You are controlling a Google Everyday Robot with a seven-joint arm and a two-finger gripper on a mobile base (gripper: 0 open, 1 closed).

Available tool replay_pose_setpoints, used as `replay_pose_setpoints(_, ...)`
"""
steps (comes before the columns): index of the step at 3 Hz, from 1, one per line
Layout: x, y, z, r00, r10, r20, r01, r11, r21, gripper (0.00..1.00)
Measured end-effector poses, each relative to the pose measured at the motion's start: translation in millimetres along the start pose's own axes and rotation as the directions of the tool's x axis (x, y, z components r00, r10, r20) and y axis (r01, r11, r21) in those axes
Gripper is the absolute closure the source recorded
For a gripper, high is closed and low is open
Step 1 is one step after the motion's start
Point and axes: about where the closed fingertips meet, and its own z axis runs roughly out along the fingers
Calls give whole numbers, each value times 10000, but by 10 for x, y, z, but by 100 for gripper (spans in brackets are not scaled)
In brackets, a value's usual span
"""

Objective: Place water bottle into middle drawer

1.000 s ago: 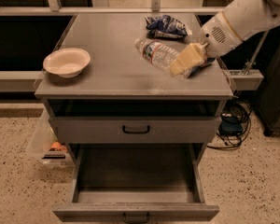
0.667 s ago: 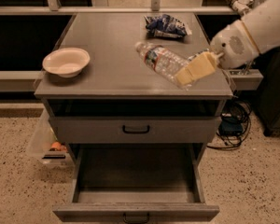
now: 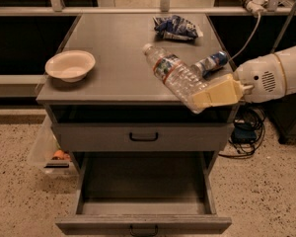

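Observation:
The water bottle [image 3: 175, 75] is clear and ribbed with a pale cap and a narrow label band. It is tilted, cap up and to the left, above the cabinet top's front right part. My gripper [image 3: 214, 94], with tan fingers, is shut on the bottle's lower end and reaches in from the right on a white arm [image 3: 276, 78]. The middle drawer [image 3: 143, 196], wide and grey with a low front panel and small dark handle, is pulled open below and looks empty. The bottle is held well above and behind its opening.
A white bowl [image 3: 70, 64] sits at the left of the cabinet top [image 3: 113, 48]. A blue snack bag [image 3: 176, 27] lies at the back right and a blue-and-silver can [image 3: 209, 63] behind the bottle. A shut drawer with a black handle [image 3: 143, 137] is above the open one. Cables lie on the floor at right.
The gripper has carried the bottle forward and to the right, from over the cabinet top's middle right towards its front right edge. The can behind it now shows.

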Motion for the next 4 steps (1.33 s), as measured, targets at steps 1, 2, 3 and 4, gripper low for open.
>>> replay_pose_setpoints(1, 1, -9, -14, 10000, 10, 1, -10, 10000, 38, 100)
replay_pose_setpoints(2, 291, 34, 176, 9955, 788, -517, -823, 9941, -700, 100)
replay_pose_setpoints(3, 702, 204, 317, 9874, 1533, -398, -1570, 9806, -1175, 100)
replay_pose_setpoints(4, 1495, 274, 323, 9604, 2766, 350, -2695, 9532, -1372, 100)
